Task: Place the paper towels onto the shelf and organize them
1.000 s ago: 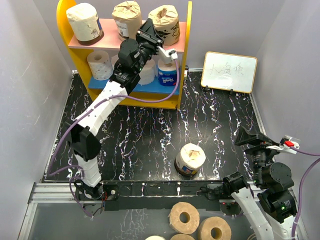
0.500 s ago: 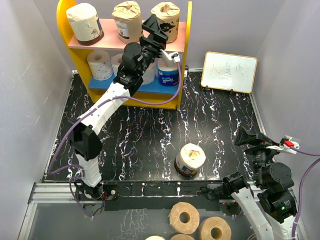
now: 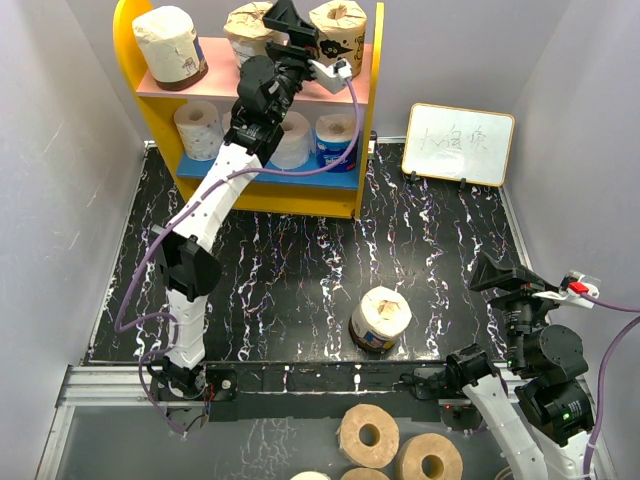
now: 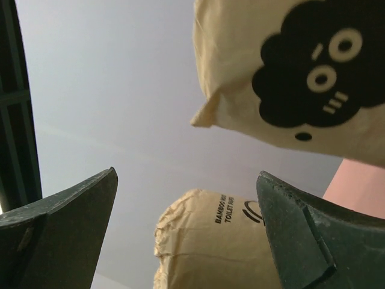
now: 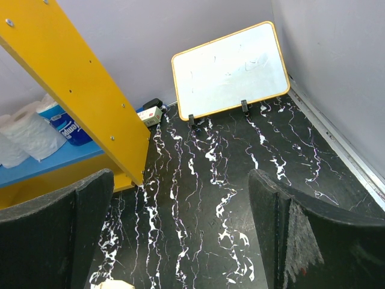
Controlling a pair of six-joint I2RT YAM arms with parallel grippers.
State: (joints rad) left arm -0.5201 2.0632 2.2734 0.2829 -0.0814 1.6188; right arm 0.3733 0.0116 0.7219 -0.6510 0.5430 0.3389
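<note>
- From the top view, the shelf is seen at the far left of the counter.
- Three rolls are set on its pink upper board: a white-wrapped roll, a plain tan roll and a printed tan roll.
- Four more are lined up on the blue lower board: three white rolls and a blue-wrapped roll.
- A lone roll is seen upright on the counter near its front edge, well apart from the shelf.
- The left jaws are raised to the upper board, between the two tan rolls. The right jaws are held over the near right corner.
- A whiteboard is propped at the far right.
- From the left wrist view, the left jaws are spread wide and nothing is held. The printed tan roll and the plain tan roll are framed between them.
- From the right wrist view, the right jaws are spread wide and empty above the counter. The shelf, the blue-wrapped roll and the whiteboard are seen beyond.
</note>
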